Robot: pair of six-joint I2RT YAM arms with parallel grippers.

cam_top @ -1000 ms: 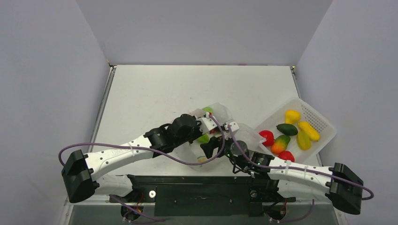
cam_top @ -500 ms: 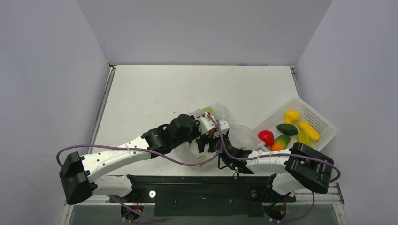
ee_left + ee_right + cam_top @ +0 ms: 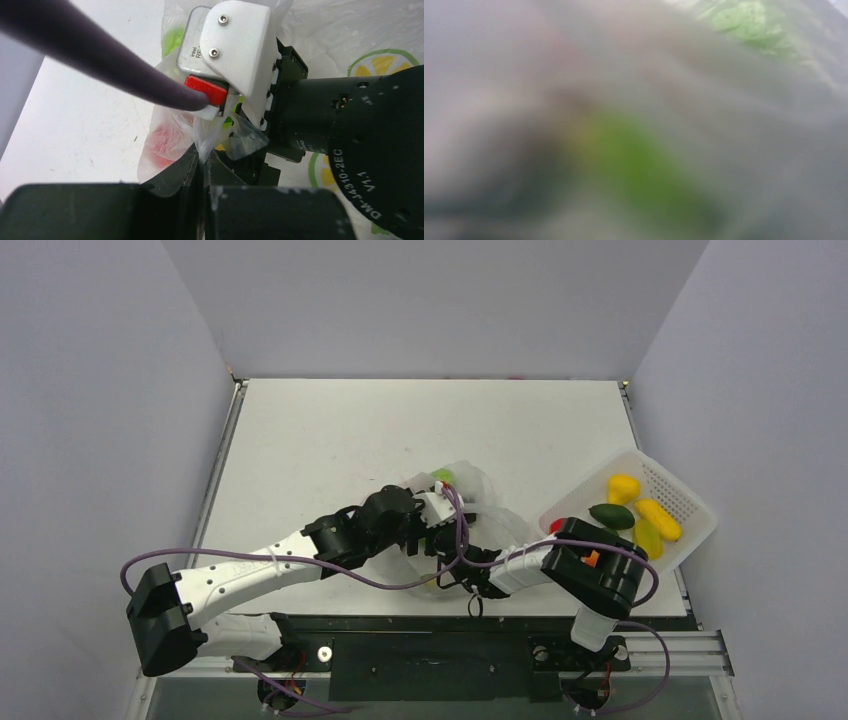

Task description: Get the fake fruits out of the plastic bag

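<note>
Crowding the near edge, the right arm (image 3: 590, 575) overhangs the white basket (image 3: 690, 502). The left gripper (image 3: 202, 167) pinches the clear citrus-printed plastic bag (image 3: 487, 495) mid-table, fake fruits (image 3: 162, 142) showing through. The right gripper (image 3: 447, 562) is buried in film, its grip unreadable.

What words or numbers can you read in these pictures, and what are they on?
"intel RE", rest hidden: silver wrist camera.
"DM-J4310-2EC" and "V1.1": black motor housing.
The tiny white print beside it: too small to read.
The plastic bag: lemon pictures only, no words.
Right wrist view: all blurred.
</note>
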